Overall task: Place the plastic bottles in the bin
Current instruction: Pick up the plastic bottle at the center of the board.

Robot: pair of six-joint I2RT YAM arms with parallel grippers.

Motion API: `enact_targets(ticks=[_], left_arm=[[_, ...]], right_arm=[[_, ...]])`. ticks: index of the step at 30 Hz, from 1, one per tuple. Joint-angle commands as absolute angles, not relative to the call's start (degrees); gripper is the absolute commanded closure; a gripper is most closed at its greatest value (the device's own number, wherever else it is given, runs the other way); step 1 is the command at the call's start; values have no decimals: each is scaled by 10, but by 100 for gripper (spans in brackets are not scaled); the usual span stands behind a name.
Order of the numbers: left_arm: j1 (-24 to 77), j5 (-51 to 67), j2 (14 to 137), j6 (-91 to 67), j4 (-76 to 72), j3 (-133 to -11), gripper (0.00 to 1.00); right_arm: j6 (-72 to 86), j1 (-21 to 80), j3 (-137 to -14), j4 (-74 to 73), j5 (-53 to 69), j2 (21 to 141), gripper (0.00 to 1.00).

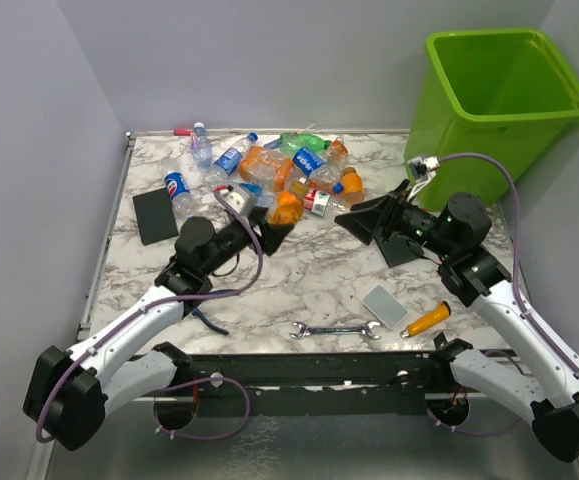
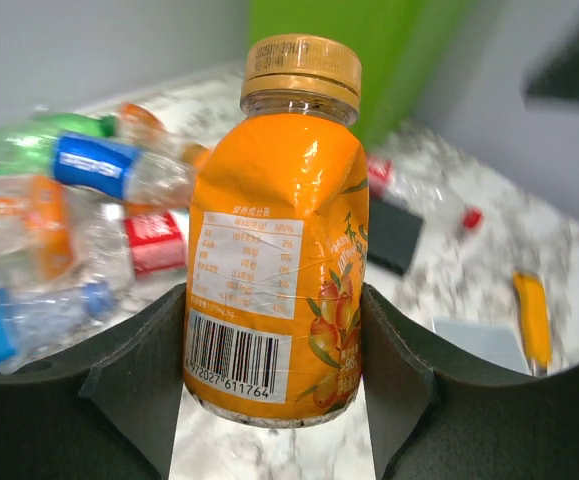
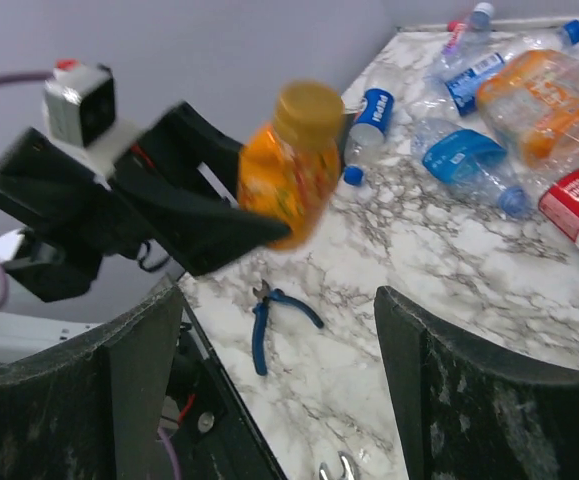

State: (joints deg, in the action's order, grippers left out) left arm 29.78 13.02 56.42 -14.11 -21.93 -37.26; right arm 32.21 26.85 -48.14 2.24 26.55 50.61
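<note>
My left gripper point(image 1: 277, 218) is shut on an orange bottle point(image 1: 285, 208) with an orange cap. It holds the bottle upright well above the marble, near the front of the pile. In the left wrist view both pads press the sides of that bottle point(image 2: 274, 230). Several more plastic bottles point(image 1: 269, 165), clear, orange and green, lie heaped at the back of the table. The lime-green bin point(image 1: 559, 105) stands off the table's far right corner. My right gripper point(image 1: 361, 222) is open and empty, facing the held bottle point(image 3: 289, 170) from the right.
Blue-handled pliers point(image 1: 209, 318) lie front left, a wrench point(image 1: 334, 329) front centre. A grey slab point(image 1: 384, 306) and an orange-handled screwdriver point(image 1: 427, 320) lie front right. A black slab point(image 1: 155, 216) sits at the left, and another dark slab point(image 1: 401, 250) lies under my right gripper.
</note>
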Motion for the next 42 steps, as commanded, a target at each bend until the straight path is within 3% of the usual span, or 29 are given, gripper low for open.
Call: enact_targets(ticks=[1,5,11,31,37,42], left_arm=[[355,235,572,11,-316,-298,65],[371,214,565,2,-428,-237,70],[405,168,545,9,-444,-216,76],[424,114,523,-41,-443,-217,77],[424,120,538,-83,-443,-229,76],[425,131,542,-98,-443,-232,72]], right_arm=[[346,271,-504,63,328,538,19],[348,284,-502,54,305,559,20],[368,356,-496,85,228,589,20],[416,415,-477,114,81,630,23],[424,433,-484,155,63,661,36],[423,436,-483,177,35,675,68]])
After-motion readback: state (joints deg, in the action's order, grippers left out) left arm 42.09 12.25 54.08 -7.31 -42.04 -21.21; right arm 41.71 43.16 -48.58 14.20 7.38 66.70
